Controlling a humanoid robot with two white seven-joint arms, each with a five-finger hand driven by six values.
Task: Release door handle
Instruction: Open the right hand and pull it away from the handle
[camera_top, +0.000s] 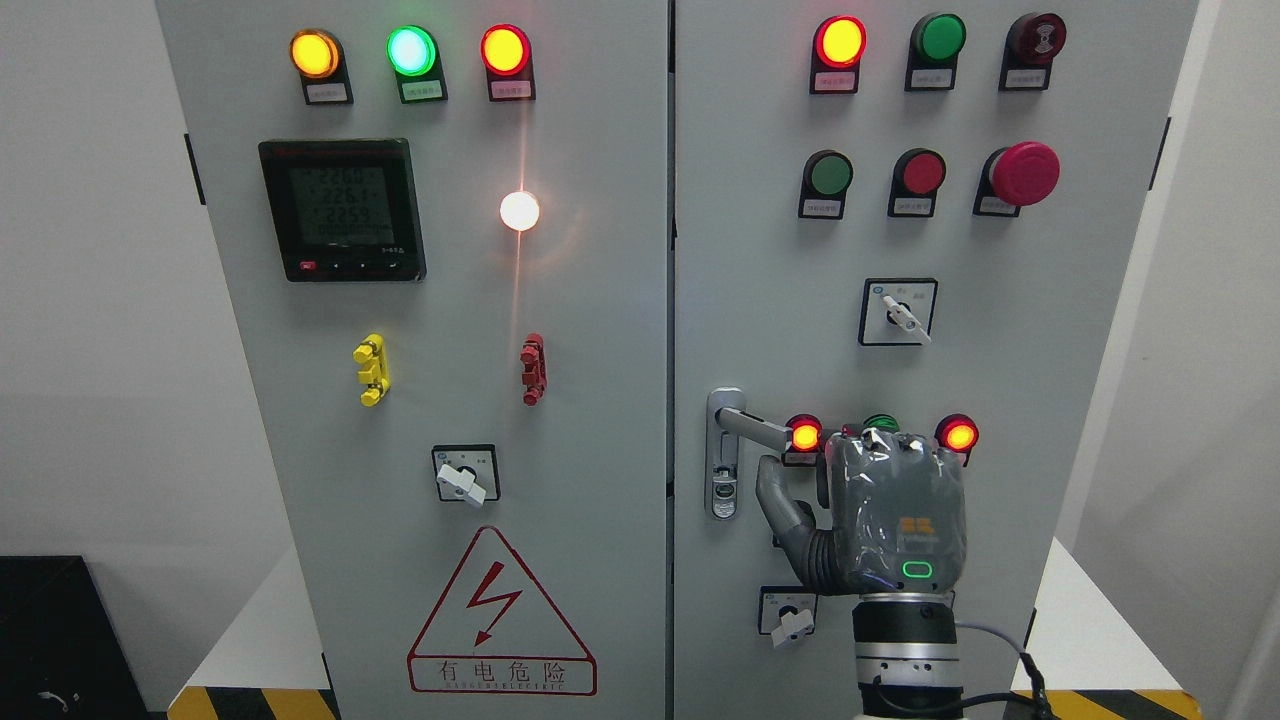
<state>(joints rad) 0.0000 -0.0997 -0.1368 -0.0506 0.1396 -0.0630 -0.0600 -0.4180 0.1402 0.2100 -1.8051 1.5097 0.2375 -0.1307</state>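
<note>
The silver door handle (745, 424) sits on the left edge of the right cabinet door (760, 250). Its lever points right and slightly down, ending by a lit red lamp (805, 436). My right hand (870, 500) comes up from the bottom edge and is seen from the back, just below and to the right of the lever. Its thumb (779, 500) is spread out to the left under the lever, with a gap between them. Nothing is held in the hand. Its other fingers point toward the panel and are mostly hidden behind the palm. The left arm does not show.
The grey cabinet has two shut doors with lamps, push buttons, a red mushroom button (1024, 173), rotary switches (898, 311) and a meter (343, 210). A rotary switch (790, 618) sits just left of my wrist. White walls flank the cabinet.
</note>
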